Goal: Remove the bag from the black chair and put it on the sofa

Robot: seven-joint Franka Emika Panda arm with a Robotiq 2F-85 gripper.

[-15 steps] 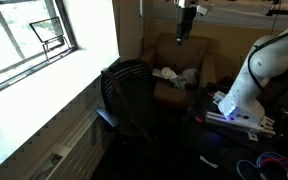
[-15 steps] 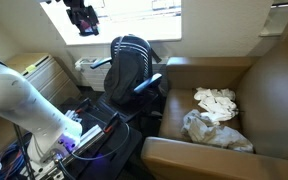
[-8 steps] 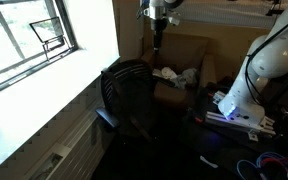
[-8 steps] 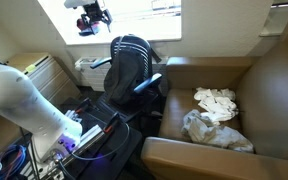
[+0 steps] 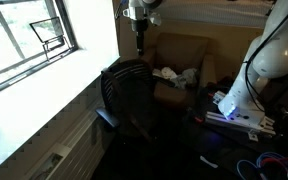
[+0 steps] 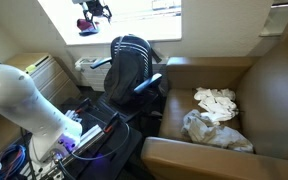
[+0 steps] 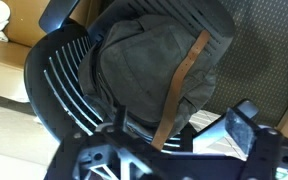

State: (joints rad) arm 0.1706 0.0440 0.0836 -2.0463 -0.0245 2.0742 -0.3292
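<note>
A dark grey bag (image 7: 149,60) with a brown strap lies on the seat of the black chair (image 7: 59,85) in the wrist view. The chair shows in both exterior views (image 5: 127,92) (image 6: 131,62), but there I cannot make out the bag against it. My gripper (image 5: 137,42) (image 6: 92,20) hangs high above the chair, well clear of the bag. Its fingers (image 7: 179,140) stand wide apart and empty. The brown sofa (image 5: 184,52) (image 6: 274,90) stands beside the chair.
White cloths (image 6: 216,100) and a crumpled plastic sheet (image 6: 214,130) lie on the sofa seat, also seen in an exterior view (image 5: 179,73). A window and sill (image 5: 44,70) run along one side. The robot base (image 5: 239,100) and cables (image 6: 94,135) crowd a black table.
My gripper has swung toward the window to a spot over the black chair, staying high. The bag and the chair have not moved.
</note>
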